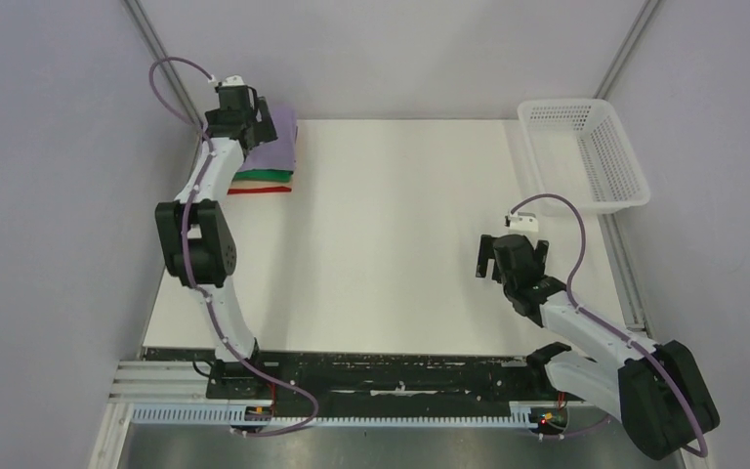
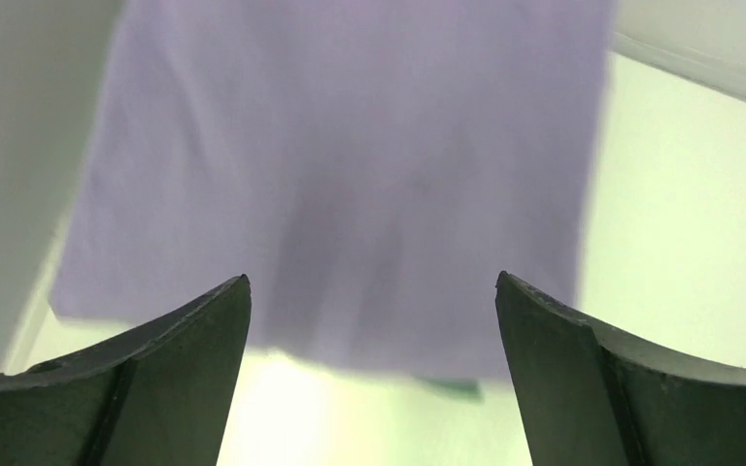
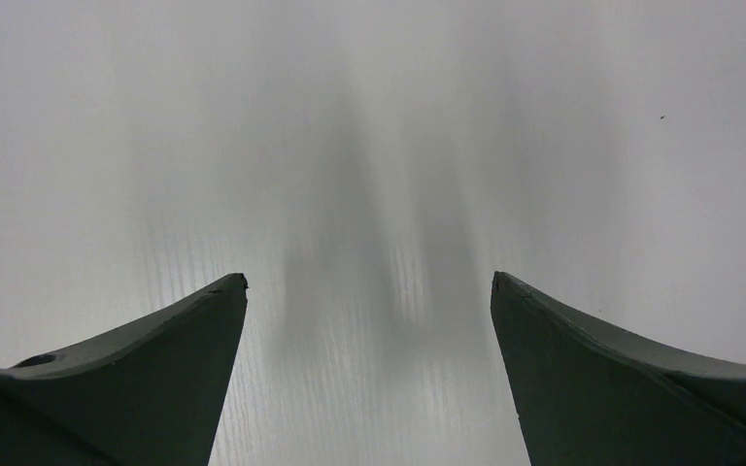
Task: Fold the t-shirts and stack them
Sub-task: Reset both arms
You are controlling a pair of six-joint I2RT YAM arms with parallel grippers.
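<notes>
Basket (image 1: 605, 156) far right; lavender t-shirt (image 1: 275, 147) tops folded stack (image 1: 264, 179) far left; left fingers (image 2: 155, 369), right fingers (image 3: 602, 369) both apart

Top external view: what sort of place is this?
Likely a lab robot cell, not a home: white table walled by plain grey panels, left arm and right arm bolted to a rail at its near edge, with just a t-shirt stack and mesh basket.

Left arm (image 1: 200, 210) extended far forward, left gripper (image 2: 372, 282) jaws spread wide; right arm (image 1: 596, 337) bent low, right gripper (image 3: 369, 282) jaws likewise spread
</notes>
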